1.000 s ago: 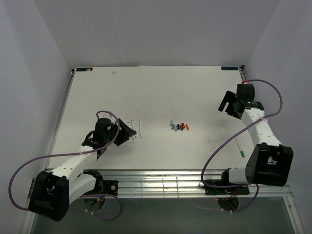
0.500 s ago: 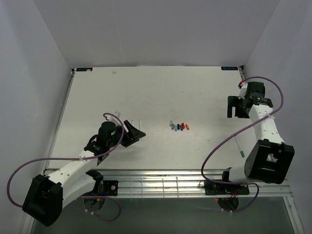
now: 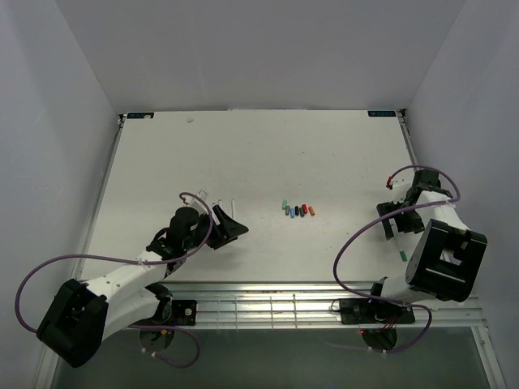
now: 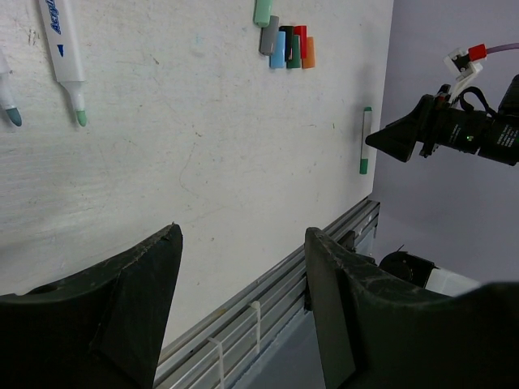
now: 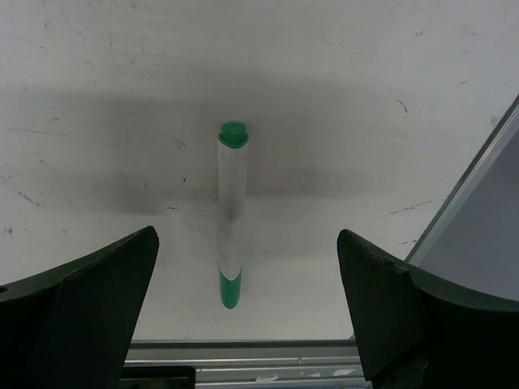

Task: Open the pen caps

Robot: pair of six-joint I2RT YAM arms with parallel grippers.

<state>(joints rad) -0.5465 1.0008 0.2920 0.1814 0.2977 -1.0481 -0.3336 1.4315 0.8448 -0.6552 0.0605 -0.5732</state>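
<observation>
Several loose pen caps (image 3: 298,211) in green, blue, black, red and orange lie in a short row mid-table; the left wrist view shows the same pen caps (image 4: 284,44). A white pen (image 5: 231,211) with a green cap (image 5: 230,288) lies near the front right edge; from above, this pen (image 3: 401,245) lies just in front of my right gripper. My right gripper (image 5: 247,237) hovers over it, open wide and empty, and shows from above as well (image 3: 391,220). My left gripper (image 3: 231,225) is open and empty, near two uncapped pens (image 3: 233,207); its jaws (image 4: 243,235) hold nothing.
A metal rail (image 3: 268,301) runs along the table's near edge, close to the green-capped pen. Grey walls enclose the table on three sides. In the left wrist view, the uncapped pens (image 4: 63,49) lie top left and the right gripper (image 4: 405,138) shows by the green-capped pen (image 4: 366,139).
My right arm has swung from the far right back toward the near edge and now sits over the green-capped pen. My left gripper has shifted a little right and nearer.
</observation>
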